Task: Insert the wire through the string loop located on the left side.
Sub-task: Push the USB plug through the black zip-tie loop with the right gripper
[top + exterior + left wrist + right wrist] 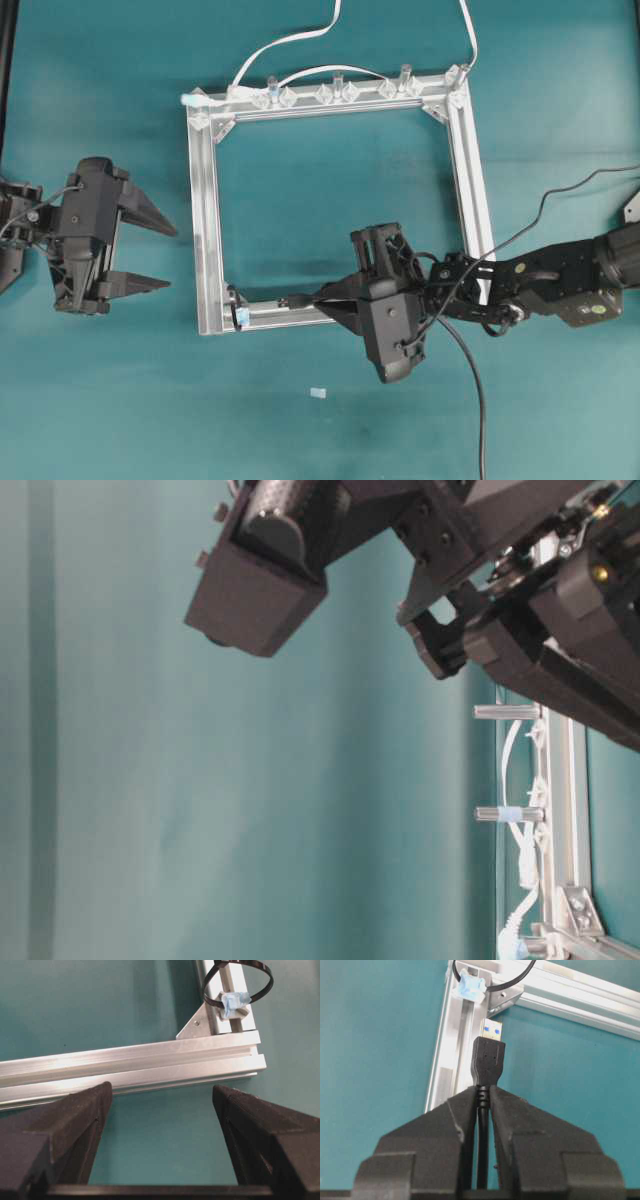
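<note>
The wire's black plug [489,1057] with its silvery tip points at the string loop [506,981], a thin dark ring with a pale blue tab [469,986] on the frame corner. The tip stops short of the ring. My right gripper [482,1091] is shut on the wire just behind the plug. Overhead, the plug [296,300] lies over the bottom rail, right of the loop [238,314]. My left gripper [170,258] stands open and empty left of the frame. In its wrist view the loop [260,991] is up at the right, beyond the open gripper [160,1095].
The square aluminium frame [205,210] lies flat on the teal table. Clear clips [338,92] and a white flat cable [290,42] run along its top rail. A small pale scrap [318,393] lies below the frame. Black cable [478,400] trails down from the right arm.
</note>
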`<state>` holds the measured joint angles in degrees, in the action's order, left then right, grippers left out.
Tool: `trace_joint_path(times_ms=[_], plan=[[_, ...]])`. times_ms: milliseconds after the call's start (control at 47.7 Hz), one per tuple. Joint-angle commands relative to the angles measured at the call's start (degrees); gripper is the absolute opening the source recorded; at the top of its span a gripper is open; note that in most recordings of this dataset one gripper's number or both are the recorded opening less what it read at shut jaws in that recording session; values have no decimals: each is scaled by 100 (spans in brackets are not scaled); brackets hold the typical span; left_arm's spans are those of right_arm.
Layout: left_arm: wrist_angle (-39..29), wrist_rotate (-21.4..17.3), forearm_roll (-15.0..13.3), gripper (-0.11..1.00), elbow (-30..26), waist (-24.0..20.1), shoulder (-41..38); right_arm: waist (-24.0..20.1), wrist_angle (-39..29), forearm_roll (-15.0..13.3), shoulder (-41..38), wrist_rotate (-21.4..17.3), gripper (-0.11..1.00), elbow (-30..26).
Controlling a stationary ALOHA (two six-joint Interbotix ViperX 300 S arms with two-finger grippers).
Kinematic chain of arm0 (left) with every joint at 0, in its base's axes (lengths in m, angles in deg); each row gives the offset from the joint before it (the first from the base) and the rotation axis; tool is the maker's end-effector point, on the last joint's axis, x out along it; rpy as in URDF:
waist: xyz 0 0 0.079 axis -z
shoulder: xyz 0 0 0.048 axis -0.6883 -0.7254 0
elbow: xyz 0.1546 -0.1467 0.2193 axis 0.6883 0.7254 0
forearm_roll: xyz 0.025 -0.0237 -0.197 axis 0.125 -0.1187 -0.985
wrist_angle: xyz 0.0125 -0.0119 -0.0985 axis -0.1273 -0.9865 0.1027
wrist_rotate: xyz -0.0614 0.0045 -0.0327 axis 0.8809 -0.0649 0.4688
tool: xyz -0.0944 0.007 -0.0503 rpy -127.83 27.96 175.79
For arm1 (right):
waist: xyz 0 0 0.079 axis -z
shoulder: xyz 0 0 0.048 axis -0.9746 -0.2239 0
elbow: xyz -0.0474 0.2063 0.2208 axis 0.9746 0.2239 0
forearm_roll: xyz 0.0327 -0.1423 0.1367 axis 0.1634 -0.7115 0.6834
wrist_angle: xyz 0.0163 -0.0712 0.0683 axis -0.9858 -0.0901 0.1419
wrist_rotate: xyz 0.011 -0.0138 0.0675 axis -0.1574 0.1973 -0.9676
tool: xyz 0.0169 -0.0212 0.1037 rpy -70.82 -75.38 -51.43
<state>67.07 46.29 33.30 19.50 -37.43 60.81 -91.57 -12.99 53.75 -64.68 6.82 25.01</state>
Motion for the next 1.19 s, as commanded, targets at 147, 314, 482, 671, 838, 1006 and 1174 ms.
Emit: trace_joint_path(times_ms=[147, 314, 482, 671, 838, 1006, 1174], plan=[[18, 35, 0, 81, -35, 18, 26, 35, 44, -9, 220, 0, 10, -70], [18, 26, -9, 81, -35, 18, 26, 62, 44, -9, 211, -9, 10, -114], [18, 26, 0, 81, -35, 18, 26, 70, 26, -18, 114, -9, 10, -237], [18, 26, 0, 81, -44, 18, 26, 70, 26, -18, -53, -9, 10, -448], [18, 18, 0, 81, -53, 18, 35, 79, 18, -18, -149, -9, 10, -563], [18, 18, 0, 81, -44, 18, 79, 97, 18, -18, -193, -9, 10, -633], [18, 18, 0, 81, 18, 18, 202, 132, 26, -18, -290, -9, 10, -765]])
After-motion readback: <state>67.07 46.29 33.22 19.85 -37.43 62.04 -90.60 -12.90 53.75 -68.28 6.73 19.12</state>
